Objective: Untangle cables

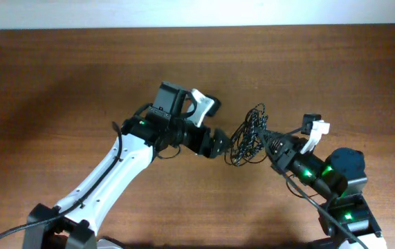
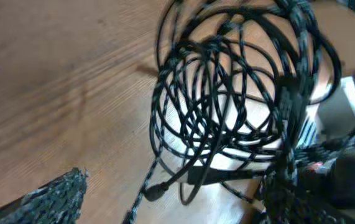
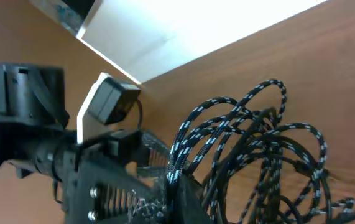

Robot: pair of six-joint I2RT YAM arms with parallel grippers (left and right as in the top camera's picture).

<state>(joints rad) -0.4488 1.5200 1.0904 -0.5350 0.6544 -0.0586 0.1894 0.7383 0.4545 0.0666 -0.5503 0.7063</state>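
Observation:
The cables form one tangled bundle [image 1: 248, 135] held up off the table between both arms. The braided black-and-white cable [image 2: 296, 43] and the plain black cable [image 2: 227, 93] loop through each other; a black plug [image 2: 156, 190] hangs low. My left gripper [image 1: 219, 145] is open at the bundle's left edge, and in the left wrist view its fingers [image 2: 177, 182] are spread wide with strands hanging between them. My right gripper [image 1: 270, 144] is shut on a fold of the braided cable [image 3: 196, 124], pinched between its fingers [image 3: 180, 186]. The plain black cable [image 3: 276, 171] coils beside it.
The brown wooden table [image 1: 66, 76] runs to a pale wall edge [image 1: 183, 14] at the back. The left arm [image 1: 124, 162] comes from the lower left, the right arm [image 1: 335, 180] from the lower right. The left arm's wrist camera [image 3: 106, 99] shows in the right wrist view.

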